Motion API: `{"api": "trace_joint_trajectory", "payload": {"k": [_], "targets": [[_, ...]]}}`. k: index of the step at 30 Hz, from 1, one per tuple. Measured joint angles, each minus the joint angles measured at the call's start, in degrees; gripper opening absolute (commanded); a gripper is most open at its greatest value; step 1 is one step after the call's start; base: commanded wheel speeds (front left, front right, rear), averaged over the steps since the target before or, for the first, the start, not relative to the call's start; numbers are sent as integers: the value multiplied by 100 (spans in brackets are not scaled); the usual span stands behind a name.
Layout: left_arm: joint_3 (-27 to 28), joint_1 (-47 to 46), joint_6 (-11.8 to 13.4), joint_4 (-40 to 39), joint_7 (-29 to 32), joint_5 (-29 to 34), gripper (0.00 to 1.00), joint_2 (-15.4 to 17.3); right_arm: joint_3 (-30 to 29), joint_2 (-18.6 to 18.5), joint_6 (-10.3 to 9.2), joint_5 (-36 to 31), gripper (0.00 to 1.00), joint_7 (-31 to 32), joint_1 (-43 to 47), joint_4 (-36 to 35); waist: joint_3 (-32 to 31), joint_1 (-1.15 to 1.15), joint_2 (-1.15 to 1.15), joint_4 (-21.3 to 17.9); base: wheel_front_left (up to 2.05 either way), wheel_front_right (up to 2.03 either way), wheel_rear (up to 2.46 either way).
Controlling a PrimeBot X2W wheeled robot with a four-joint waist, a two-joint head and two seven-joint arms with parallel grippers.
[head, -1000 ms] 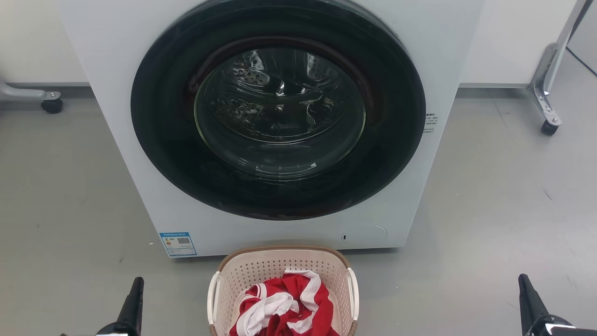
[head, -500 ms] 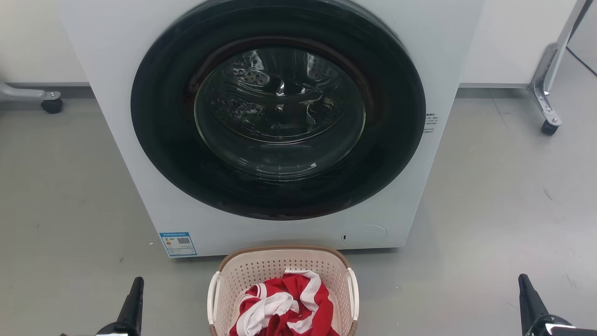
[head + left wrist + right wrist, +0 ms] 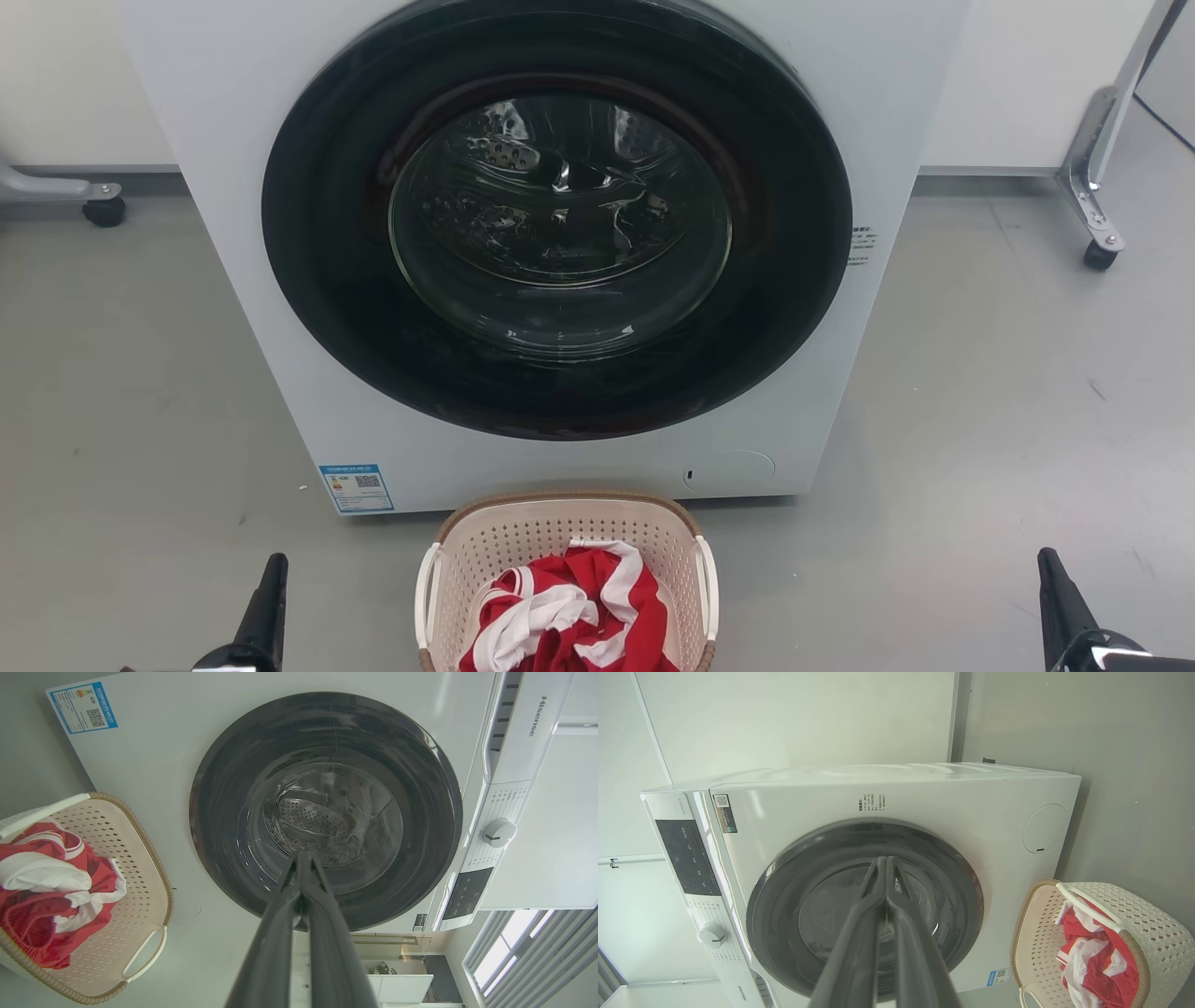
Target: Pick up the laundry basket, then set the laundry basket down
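The laundry basket (image 3: 523, 546) stands on the grey floor (image 3: 980, 420), right in front of the big white washing machine (image 3: 233, 140). It sits under the machine's round dark door (image 3: 560, 215), where the floor meets the machine's front. I cannot tell if the basket touches the machine.

The basket's open top faces up. One rounded side with the brown rim faces the machine. Its two white handles are on my left and on my right, so a line from handle to handle runs side to side, along the machine's front. The near part of the basket is cut off in my head view, so I cannot tell which way is its long way.

A red and white cloth (image 3: 569, 607) lies bunched up in the basket.

My left end effector (image 3: 275, 565) is to the left of the basket, and my right end effector (image 3: 1050, 560) is to the right, farther off. Neither touches the basket. In my left wrist view the two fingers (image 3: 280, 933) are pressed together at the tips and hold nothing. In my right wrist view the fingers (image 3: 859, 933) are pressed together too, and both end effectors point at the door.
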Motion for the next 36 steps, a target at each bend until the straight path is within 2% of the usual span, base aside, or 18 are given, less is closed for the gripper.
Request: {"api": "trace_joint_trajectory", "payload": {"k": [36], "targets": [[0,0,0,-4,0,0,0,0,0,0,0,1,0,0,0,-3,0,0,0,0,0,0,0]]}}
